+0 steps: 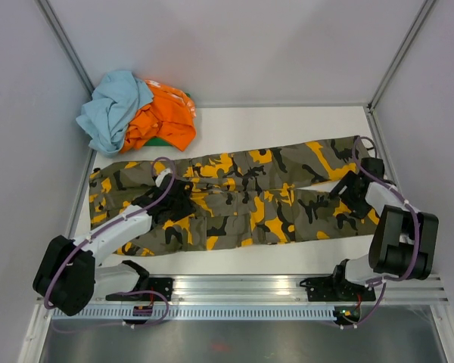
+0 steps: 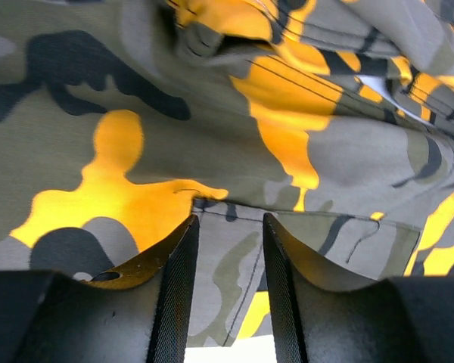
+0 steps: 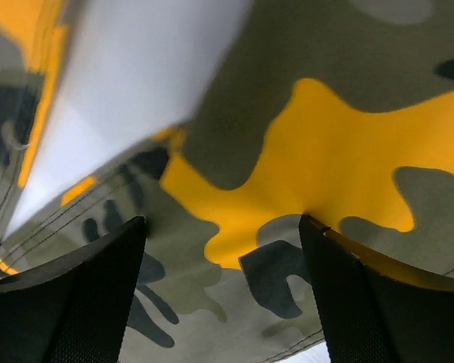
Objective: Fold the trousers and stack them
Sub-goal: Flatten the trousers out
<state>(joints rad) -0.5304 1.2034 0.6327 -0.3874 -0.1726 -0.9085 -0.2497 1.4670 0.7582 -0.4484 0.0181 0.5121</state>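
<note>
Across the middle of the table [image 1: 287,125], the trousers [image 1: 242,200] lie spread at full length, waist toward the left edge, cuffs toward the right edge, the two legs side by side. No fold is visible in them, so by this view the task stands at its start: each fold and the stacking are not yet done.

The left pincer [image 1: 169,190] sits low on the hip area near the waist. Its wrist view shows the fingers [image 2: 174,302] part-way apart with a pocket seam and a cloth edge between them; whether they pinch the cloth cannot be told.

The right pincer [image 1: 348,185] hangs over the lower legs near the cuffs. Its wrist view shows it released, jaws wide, with flat cloth beneath and a wedge of bare table between the legs.

A heap of clothes [image 1: 136,113], pale blue and orange, lies in the far left corner, just beyond the waistband. It is probably where the folded trousers will go.
</note>
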